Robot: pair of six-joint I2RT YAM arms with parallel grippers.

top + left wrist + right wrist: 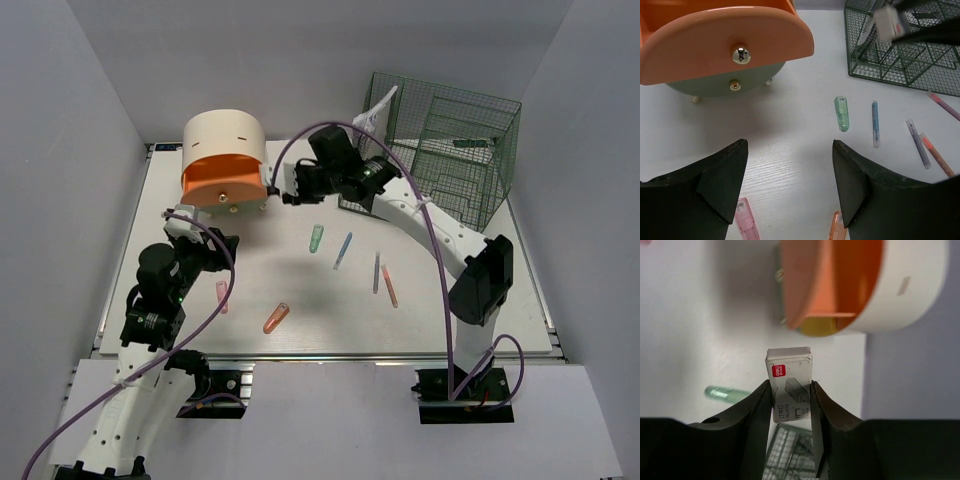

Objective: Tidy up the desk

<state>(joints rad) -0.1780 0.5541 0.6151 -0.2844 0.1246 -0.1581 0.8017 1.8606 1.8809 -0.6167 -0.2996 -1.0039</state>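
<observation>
**Right wrist view: staple box pinched, open drawer ahead**

The right arm's fingers are drawn narrow on a small white cardboard box of staples with a red label. They clamp its two flat long sides, and the upper part of the box stands clear of the tips. The box hangs in the air near the cream-and-orange round drawer box, whose orange drawer stands pulled out. The left arm's fingers are spread wide, hold nothing, and hover well above the large flat white counter.

The counter runs from the arms' bases to the far wall. It carries the drawer box at far left and a green wire rack at far right. Loose in the middle lie a short green translucent tube, a blue pen, a grey pen and a red pen. A short orange tube and a pink one lie nearer the left arm.

The counter itself looks rigid and fixed, so it is nothing to grasp. Its smooth top probably lets round pieces roll if they are nudged. The staple box is likely dense for its size with thin card walls, so a firm flat-side grip suits it. The pens look light and slick, and are best taken across the barrel at mid-length.
</observation>
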